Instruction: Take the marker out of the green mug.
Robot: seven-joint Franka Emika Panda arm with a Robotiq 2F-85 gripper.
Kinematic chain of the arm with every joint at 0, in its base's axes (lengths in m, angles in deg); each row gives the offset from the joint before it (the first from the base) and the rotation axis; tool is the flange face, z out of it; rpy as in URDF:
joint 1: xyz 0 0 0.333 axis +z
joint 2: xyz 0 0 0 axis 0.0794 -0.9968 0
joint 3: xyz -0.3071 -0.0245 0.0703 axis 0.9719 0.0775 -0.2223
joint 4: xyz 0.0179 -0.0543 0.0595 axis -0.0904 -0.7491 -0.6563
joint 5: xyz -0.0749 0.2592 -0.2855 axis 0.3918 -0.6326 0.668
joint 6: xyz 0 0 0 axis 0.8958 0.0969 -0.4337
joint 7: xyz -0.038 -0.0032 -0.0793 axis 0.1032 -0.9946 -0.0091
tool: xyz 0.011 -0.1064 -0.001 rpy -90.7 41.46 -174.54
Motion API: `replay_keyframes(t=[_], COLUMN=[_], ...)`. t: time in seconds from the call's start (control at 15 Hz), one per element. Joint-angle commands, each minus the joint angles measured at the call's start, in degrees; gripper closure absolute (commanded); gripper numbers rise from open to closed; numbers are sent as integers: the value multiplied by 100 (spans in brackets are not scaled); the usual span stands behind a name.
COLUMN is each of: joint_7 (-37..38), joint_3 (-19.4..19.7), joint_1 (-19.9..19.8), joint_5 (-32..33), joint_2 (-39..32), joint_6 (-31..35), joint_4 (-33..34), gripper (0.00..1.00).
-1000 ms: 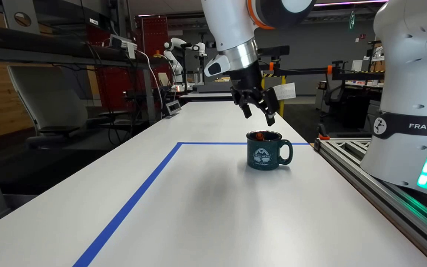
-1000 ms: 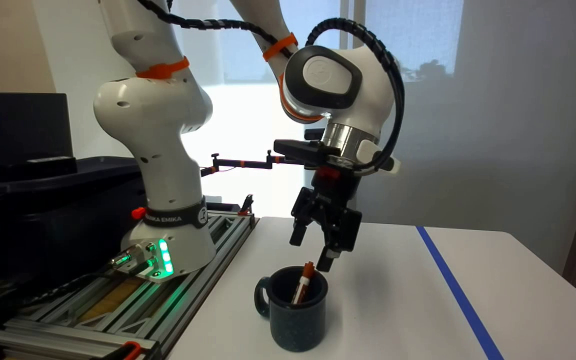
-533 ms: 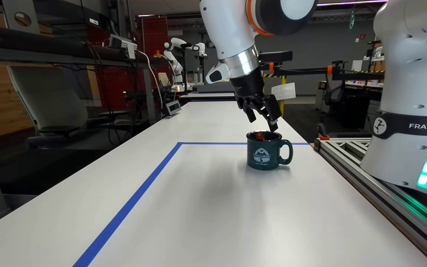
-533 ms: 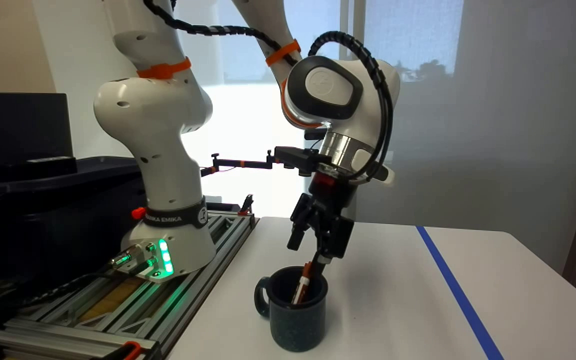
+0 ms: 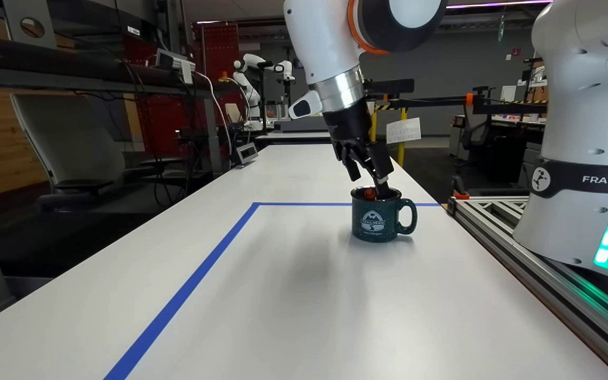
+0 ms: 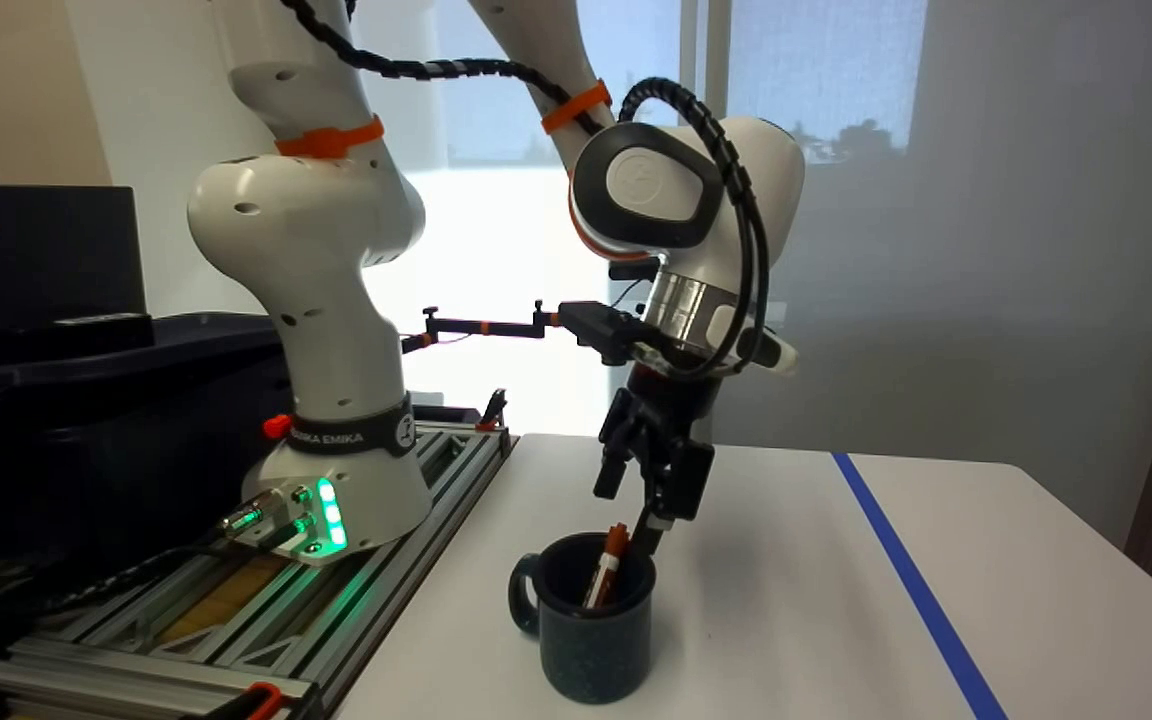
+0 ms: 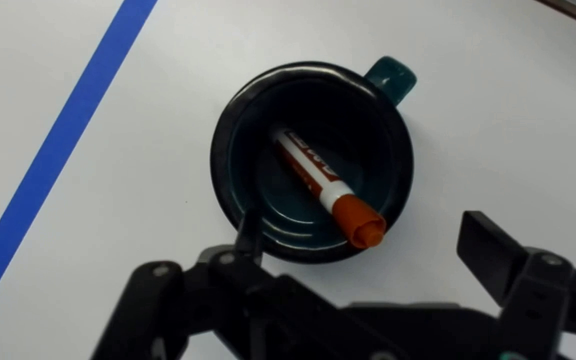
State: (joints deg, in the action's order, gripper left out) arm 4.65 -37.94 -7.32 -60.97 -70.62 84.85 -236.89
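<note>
The dark green mug stands upright on the white table; it also shows in an exterior view and in the wrist view. The orange, white and dark red marker leans inside it, its orange end over the rim. That end also shows in both exterior views. My gripper is open, tilted and low over the mug; it shows in both exterior views. One fingertip overlaps the rim; I cannot tell whether it touches. Nothing is between the pads in contact.
Blue tape lines run across the white table. The mug's handle points toward the robot base and its metal rail. A small grey box stands at the table's far side edge.
My gripper has come down toward the mug since one second ago, then shifted slightly sideways over the last half second. Its fingers stay open. The mug and marker have not moved.
</note>
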Motion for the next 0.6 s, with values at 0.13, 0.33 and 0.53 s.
replay_keyframes(t=[0.13, 0.33, 0.53], joint_7=[-89, -83, -60], joint_3=[22, 28, 23], joint_1=[-58, -73, -74], joint_5=[-39, -6, 30], joint_2=[-113, -175, -232], joint_6=[280, 350, 392], joint_4=[7, 7, 8], gripper=[34, 58, 70])
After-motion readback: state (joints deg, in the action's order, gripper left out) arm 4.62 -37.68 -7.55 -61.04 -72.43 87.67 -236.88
